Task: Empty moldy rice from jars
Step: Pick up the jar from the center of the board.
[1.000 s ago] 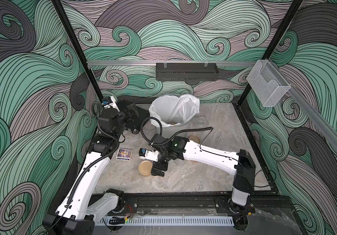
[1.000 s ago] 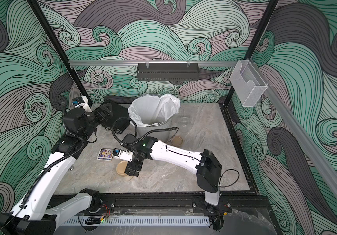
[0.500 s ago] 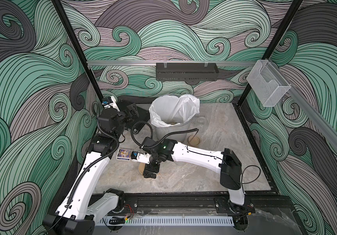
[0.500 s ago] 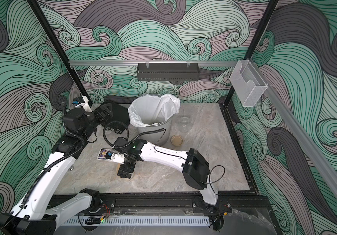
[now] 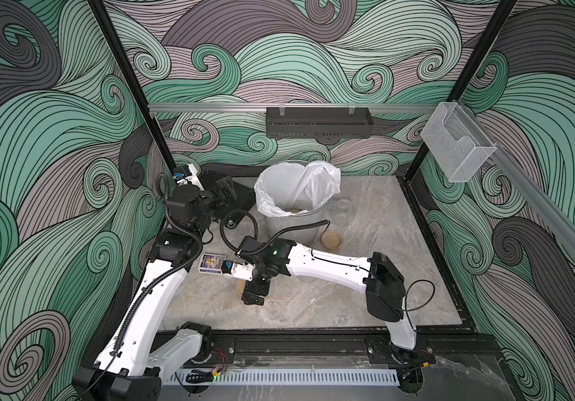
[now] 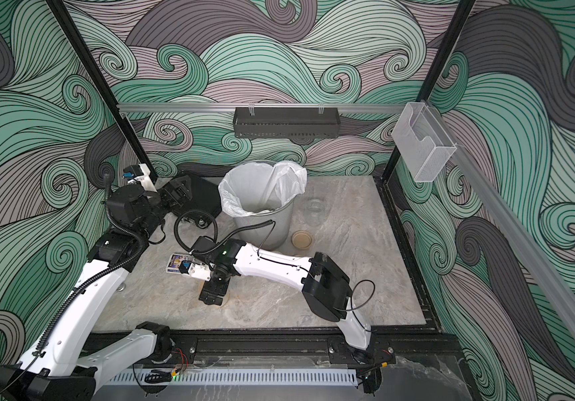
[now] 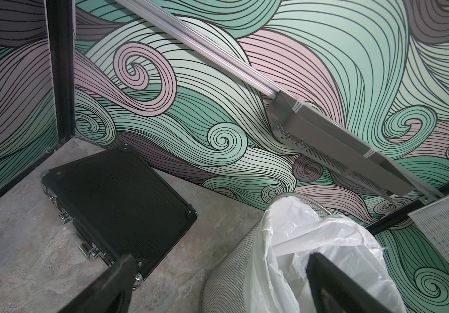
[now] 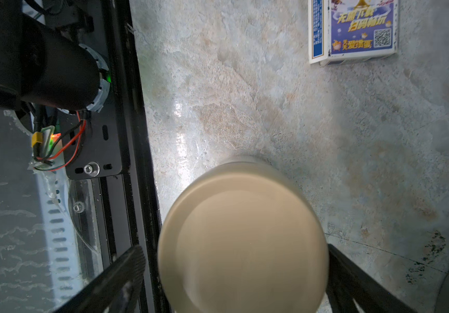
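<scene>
The only print in the scene is on a small card box (image 8: 353,29) lying flat on the marbled worktop (image 5: 314,305). Its face is blue and purple with yellow Chinese characters and a black-and-white QR code at one corner, and a blue side panel carries fine white text too small to read. Near it, toward the front rail, stands a jar (image 8: 245,230) whose plain tan lid is blurred in the right wrist view and hides the contents. The right hand (image 8: 234,252) hangs over this jar, released, its dark fingers (image 8: 126,268) spread wide on either side of the lid and not clamped on it. The left hand (image 7: 219,258) is also released and holds nothing, between a black ribbed case (image 7: 117,200) with chrome latches and the mesh wastebasket (image 5: 289,225). Beige moldy rice (image 5: 296,210) lies low in the wastebasket's white liner (image 5: 293,187). To the right of the wastebasket, a clear lidless jar (image 5: 343,207) and a tan round top (image 5: 331,239) sit on the stone.
</scene>
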`<state>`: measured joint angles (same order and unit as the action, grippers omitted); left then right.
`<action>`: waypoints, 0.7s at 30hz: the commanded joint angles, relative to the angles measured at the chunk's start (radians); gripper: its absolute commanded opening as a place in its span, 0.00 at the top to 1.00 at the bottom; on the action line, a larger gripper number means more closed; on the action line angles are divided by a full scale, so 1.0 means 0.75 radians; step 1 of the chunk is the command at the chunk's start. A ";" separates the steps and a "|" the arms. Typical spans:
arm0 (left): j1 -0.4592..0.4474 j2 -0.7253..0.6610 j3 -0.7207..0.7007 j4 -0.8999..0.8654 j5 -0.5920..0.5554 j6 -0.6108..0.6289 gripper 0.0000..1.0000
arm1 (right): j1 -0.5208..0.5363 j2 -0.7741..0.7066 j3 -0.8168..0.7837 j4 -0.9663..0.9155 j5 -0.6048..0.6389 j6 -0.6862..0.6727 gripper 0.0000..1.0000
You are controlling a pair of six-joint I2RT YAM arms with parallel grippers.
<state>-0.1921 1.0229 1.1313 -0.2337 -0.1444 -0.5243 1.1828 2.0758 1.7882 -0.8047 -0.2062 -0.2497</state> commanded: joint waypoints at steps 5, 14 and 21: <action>0.009 -0.024 0.028 -0.006 0.016 -0.011 0.01 | 0.003 0.061 0.053 -0.006 0.003 0.021 0.01; 0.009 -0.026 0.024 -0.008 0.020 -0.016 0.01 | 0.001 0.113 0.083 0.022 0.041 0.040 0.03; 0.009 -0.026 0.019 -0.008 0.015 -0.017 0.01 | 0.000 0.102 0.048 0.023 0.106 0.043 0.10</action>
<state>-0.1917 1.0229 1.1313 -0.2337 -0.1375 -0.5274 1.1847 2.1529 1.8309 -0.7921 -0.1699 -0.2245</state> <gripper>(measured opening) 0.986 0.906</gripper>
